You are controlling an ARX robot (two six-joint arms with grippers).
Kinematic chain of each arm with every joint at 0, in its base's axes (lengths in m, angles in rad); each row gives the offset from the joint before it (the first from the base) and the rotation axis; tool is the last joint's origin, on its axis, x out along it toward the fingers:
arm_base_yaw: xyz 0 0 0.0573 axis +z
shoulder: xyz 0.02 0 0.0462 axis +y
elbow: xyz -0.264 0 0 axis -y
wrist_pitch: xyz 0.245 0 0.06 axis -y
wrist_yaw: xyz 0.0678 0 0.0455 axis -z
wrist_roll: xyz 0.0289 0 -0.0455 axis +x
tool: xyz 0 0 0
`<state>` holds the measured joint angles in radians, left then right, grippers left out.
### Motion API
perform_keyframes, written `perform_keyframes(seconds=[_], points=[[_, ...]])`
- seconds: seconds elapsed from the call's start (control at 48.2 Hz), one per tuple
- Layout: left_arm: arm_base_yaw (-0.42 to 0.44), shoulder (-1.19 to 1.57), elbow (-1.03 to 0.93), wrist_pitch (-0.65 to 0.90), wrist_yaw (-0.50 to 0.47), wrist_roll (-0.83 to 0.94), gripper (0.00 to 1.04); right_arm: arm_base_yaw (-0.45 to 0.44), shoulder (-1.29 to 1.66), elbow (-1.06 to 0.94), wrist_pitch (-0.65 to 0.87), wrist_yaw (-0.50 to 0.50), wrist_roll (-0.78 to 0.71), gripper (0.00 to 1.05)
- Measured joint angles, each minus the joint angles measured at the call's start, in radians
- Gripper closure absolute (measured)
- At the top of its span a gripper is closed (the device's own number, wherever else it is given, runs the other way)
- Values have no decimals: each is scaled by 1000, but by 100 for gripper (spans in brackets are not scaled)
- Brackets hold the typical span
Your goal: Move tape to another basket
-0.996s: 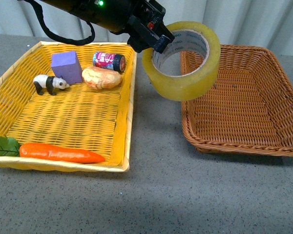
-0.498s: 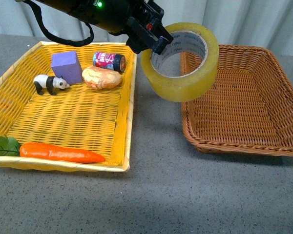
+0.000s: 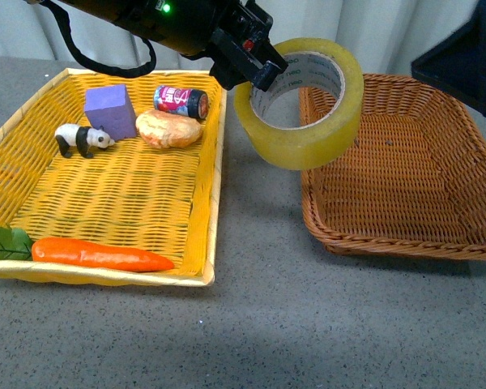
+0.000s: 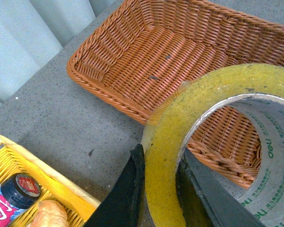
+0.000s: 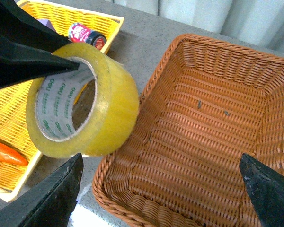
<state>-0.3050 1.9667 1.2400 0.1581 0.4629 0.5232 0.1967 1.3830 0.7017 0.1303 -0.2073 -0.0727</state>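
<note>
The tape (image 3: 308, 138), a wide yellowish roll with a white printed core, hangs in the air over the gap between the two baskets, overlapping the far-left rim of the brown wicker basket (image 3: 405, 182). My left gripper (image 3: 259, 69) is shut on the tape's wall, one finger outside and one inside the core; the left wrist view shows this grip (image 4: 161, 150) on the tape (image 4: 213, 87) above the basket (image 4: 146, 52). My right gripper (image 5: 161, 161) is open over the basket (image 5: 203, 137), beside the tape (image 5: 109, 104), holding nothing.
A shallow yellow tray (image 3: 215, 162) on the left holds a purple block (image 3: 111, 111), a panda figure (image 3: 81, 139), a bread roll (image 3: 168, 129), a small can (image 3: 181, 102) and a carrot (image 3: 97, 254). Part of the right arm (image 3: 462, 61) shows at the upper right.
The tape has barely shifted, a little left and down. A dark part of the right arm has come into the front view's upper right corner.
</note>
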Motion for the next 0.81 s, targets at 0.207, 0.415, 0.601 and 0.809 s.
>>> perform_keyframes(seconds=[0.207, 0.415, 0.601, 0.809], points=[[0, 0, 0, 0, 0, 0, 89, 76, 117, 138, -76, 67, 30, 9], [0, 0, 0, 0, 0, 0, 89, 126, 224, 239, -137, 144, 55, 9], [0, 0, 0, 0, 0, 0, 89, 172, 312, 317, -171, 192, 81, 9], [0, 0, 0, 0, 0, 0, 89, 189, 348, 345, -179, 216, 101, 9]])
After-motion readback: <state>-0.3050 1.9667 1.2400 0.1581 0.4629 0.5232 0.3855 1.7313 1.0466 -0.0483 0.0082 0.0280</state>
